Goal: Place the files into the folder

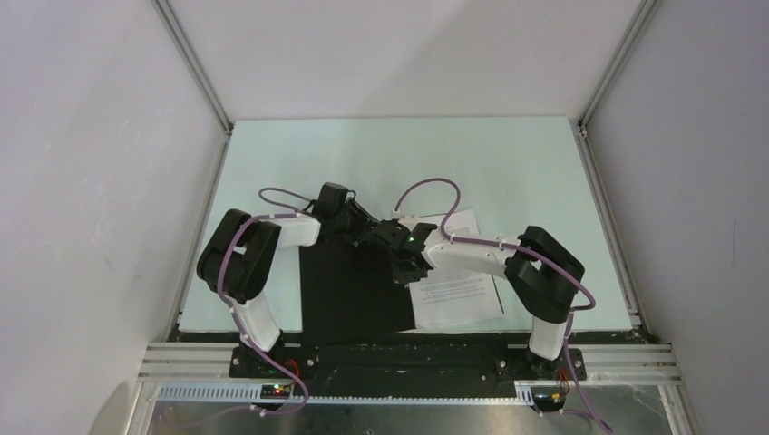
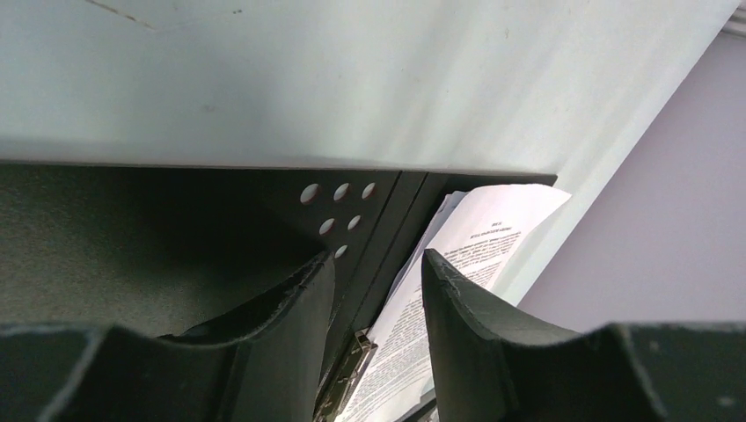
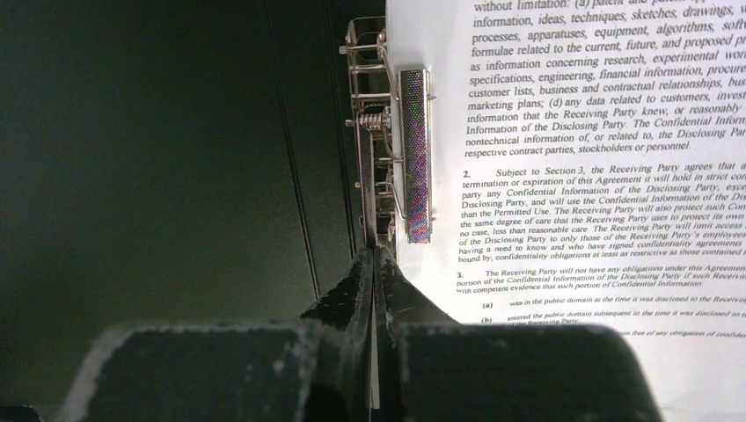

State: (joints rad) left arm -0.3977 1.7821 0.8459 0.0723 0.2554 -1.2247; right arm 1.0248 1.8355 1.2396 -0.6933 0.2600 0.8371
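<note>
Pale green desk carries the open folder close to its near edge, between the two arm bases, with the black inside facing up. None of its red outside can be seen. The files lie on the right half of the folder, printed side up and turned a little askew, so the far right corner pokes out beyond the cover. Their left edge sits at the metal spine clip, and in the right wrist view the clip's shiny clamp bar lies along that edge. Whether the bar presses the paper down cannot be told. The left end effector is at the far end of the spine with its jaws partly apart, one on each side of the spine line, and nothing is plainly clasped between them. The right end effector is fully closed, its tips at the near end of the clip mechanism. Whether they pinch a thin lever there or only touch it is not clear. As a judgement, the main part looks done, since the sheets are in the folder. What seems left is squaring them, securing the clip and folding the left cover shut.
</note>
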